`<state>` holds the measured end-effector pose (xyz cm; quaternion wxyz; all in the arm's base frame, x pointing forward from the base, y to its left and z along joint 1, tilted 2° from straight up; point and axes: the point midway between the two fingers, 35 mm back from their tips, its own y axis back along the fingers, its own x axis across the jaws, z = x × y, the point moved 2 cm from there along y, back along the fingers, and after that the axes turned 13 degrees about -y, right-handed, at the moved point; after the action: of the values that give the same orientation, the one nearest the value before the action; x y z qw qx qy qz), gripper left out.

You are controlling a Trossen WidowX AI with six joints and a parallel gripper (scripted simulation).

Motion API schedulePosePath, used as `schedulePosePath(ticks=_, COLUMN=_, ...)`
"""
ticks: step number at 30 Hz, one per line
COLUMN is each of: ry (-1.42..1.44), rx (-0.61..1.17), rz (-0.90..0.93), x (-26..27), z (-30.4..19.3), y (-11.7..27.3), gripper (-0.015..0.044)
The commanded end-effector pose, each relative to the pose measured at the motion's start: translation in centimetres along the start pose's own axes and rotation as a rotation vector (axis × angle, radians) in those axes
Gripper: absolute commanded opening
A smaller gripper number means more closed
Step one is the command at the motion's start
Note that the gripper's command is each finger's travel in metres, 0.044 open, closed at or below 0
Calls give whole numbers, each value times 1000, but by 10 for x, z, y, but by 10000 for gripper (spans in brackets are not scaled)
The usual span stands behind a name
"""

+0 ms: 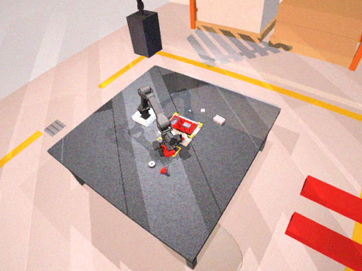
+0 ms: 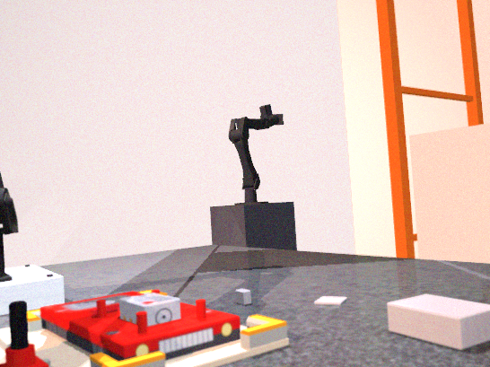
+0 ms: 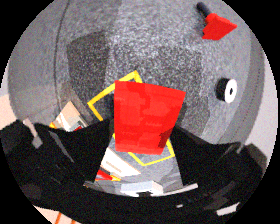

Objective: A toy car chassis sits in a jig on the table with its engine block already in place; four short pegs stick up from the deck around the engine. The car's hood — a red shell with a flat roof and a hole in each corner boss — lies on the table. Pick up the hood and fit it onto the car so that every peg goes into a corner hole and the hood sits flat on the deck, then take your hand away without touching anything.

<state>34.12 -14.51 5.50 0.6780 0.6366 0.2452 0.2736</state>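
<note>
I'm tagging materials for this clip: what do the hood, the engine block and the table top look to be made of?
The hood: probably plastic, judging by its even, saturated red.
The engine block: pale grey with flat faces; painted plastic or metal, unclear which.
The table top: perhaps stone or laminate, given its speckled dark grey surface.

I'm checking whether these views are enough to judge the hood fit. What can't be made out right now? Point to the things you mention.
- Hood (image 1: 169,152) (image 3: 147,117): its corner holes can't be made out in the wrist or top view; too small or turned away.
- Fourth peg: not distinguishable in the exterior view, perhaps behind the engine block (image 2: 150,310).
- Gripper (image 3: 144,122): outside the exterior view's frame.
</note>
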Motion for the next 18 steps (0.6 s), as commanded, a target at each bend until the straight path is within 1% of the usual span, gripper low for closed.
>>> schedulePosePath(ticks=1, ry=0, rx=-2, rz=1, x=0, z=0, y=6, gripper=58)
schedulePosePath(ticks=3, ry=0, rx=-2, rz=1, x=0, z=0, y=9, gripper=6)
schedulePosePath(ticks=4, ry=0, rx=-2, rz=1, x=0, z=0, y=11, gripper=0)
schedulePosePath(ticks=18, ry=0, rx=-2, rz=1, x=0, z=1, y=47, gripper=0)
